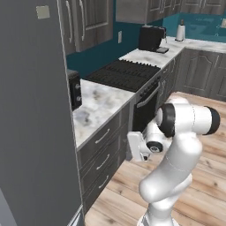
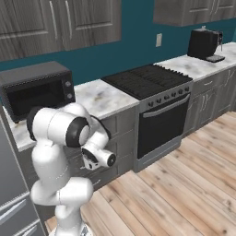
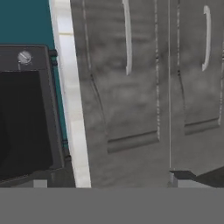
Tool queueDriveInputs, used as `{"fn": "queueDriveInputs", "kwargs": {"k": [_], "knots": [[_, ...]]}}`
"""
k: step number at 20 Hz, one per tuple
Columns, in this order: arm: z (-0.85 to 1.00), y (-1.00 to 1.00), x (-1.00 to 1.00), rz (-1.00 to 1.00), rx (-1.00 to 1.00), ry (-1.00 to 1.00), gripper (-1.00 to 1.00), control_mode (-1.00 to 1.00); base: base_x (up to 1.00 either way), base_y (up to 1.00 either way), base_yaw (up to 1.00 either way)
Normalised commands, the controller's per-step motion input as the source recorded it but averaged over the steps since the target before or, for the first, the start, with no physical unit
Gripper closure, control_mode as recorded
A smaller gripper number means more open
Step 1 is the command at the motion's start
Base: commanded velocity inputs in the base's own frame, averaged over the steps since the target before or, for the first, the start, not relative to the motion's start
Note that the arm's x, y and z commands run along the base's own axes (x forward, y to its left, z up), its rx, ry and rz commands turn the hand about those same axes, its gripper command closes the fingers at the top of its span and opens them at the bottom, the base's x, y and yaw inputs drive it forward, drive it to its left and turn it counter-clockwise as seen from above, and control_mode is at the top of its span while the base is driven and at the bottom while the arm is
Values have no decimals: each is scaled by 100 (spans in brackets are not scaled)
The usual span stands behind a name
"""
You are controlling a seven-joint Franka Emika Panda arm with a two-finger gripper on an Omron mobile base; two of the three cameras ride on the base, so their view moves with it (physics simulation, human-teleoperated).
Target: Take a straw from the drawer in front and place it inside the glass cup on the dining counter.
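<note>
Claw — jaws wide, empty, beside the shut drawer below the microwave. Risk: 3 stacked fronts — wrong handle likely caught.

Marble worktop carries a black microwave.

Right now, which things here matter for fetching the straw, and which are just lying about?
For the job: the drawer; the hand, open and facing it.
Just lying about: microwave; stove; coffee machine; paper towel roll.
</note>
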Motion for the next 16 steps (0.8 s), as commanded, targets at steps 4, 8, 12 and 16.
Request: {"fn": "queueDriveInputs", "kwargs": {"k": [4,8,12,16], "knots": [[-6,15,57,2,19,-2,-100,-100,0,0,0],[-2,5,42,2,15,-5,-100,-100,0,0,0],[-7,10,48,0,3,-4,-100,-100,0,0,0],[-28,16,61,-2,0,0,-100,-100,0,0,0]]}}
